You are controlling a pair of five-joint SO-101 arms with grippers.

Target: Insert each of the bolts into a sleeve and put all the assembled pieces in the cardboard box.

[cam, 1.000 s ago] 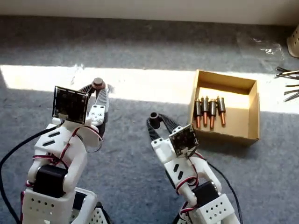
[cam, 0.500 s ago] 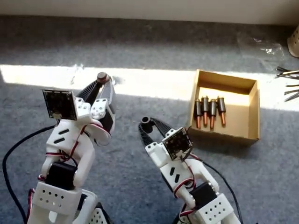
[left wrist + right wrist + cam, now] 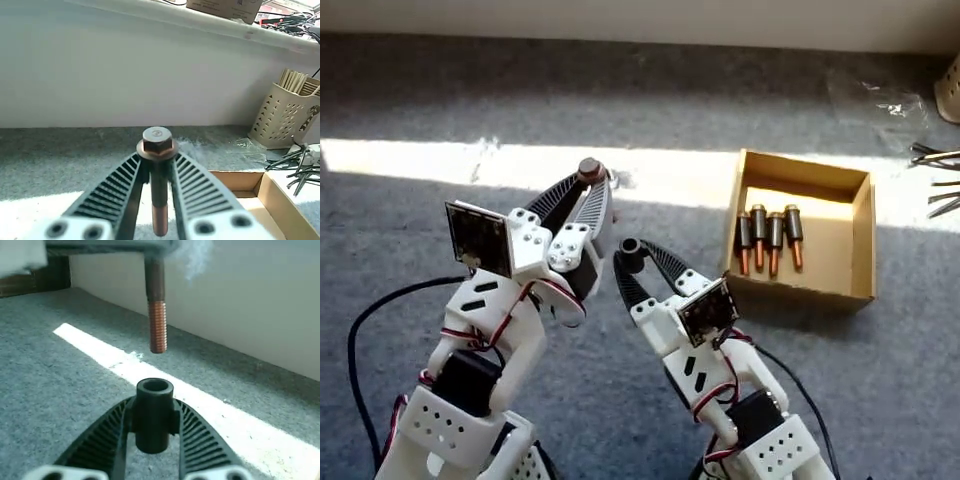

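left gripper [image 3: 158, 162] is clamping bolt [image 3: 157, 145] between fingertips, thread down; right gripper [image 3: 153, 409] is pinching upright sleeve [image 3: 154, 421], bolt tip hanging just above its fingertips.

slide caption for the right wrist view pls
Right gripper holds a black sleeve upright; the copper bolt hangs beyond it, threaded end down, not yet inserted.

A hard band of sunlight crosses the grey table [image 3: 410, 165], glaring almost white. The rest lies in soft shadow, and the cardboard box [image 3: 866, 240] is half-lit.
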